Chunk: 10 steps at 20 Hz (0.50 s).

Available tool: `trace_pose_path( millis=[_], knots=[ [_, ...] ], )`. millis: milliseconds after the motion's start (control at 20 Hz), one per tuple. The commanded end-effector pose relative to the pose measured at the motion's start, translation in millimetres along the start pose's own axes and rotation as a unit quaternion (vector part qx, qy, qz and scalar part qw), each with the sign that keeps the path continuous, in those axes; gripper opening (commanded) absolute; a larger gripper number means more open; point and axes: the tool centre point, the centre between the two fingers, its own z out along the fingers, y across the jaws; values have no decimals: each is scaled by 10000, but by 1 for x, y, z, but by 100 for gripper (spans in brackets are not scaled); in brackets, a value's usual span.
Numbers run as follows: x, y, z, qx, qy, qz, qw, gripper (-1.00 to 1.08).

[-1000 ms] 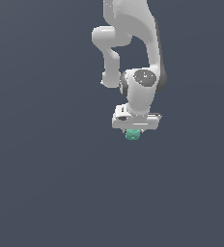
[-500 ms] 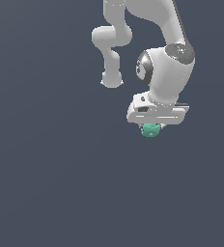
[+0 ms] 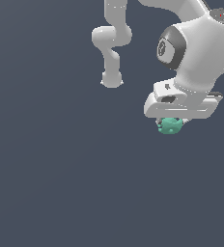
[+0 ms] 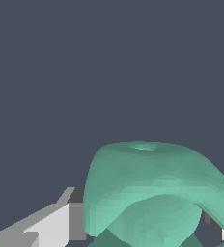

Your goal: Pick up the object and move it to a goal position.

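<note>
The fingers (image 3: 172,121) are being kept closed on the object (image 3: 170,125), with the teal lump being pinched between them just under the white hand; in the wrist view one pale finger (image 4: 56,224) is being pressed against the side of the object (image 4: 147,193), which is filling the lower part of that picture. Compared with the views half a second and a second ago, the object is being carried toward the exterior view's right and appears to be lifted, the hand and forearm being rendered larger and nearer the frame's upper right corner. The arm (image 3: 196,48) is being swung outward from its base (image 3: 111,79). No slip is being noted: the lump is sitting in the same place under the hand throughout. The pick is therefore being judged as done, and the transport as under way. No goal marker is being shown in either view, so the remaining travel cannot be told. The grey bench (image 3: 61,183) below is being left featureless.
</note>
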Motion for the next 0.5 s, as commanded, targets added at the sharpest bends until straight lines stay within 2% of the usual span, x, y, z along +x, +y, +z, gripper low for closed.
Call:
trace_pose_path(
  millis=[0, 450],
  knots=[
    [6, -9, -13, -2, -4, 3, 10000, -100],
    [19, -28, -39, -2, -4, 3, 10000, -100]
  ],
)
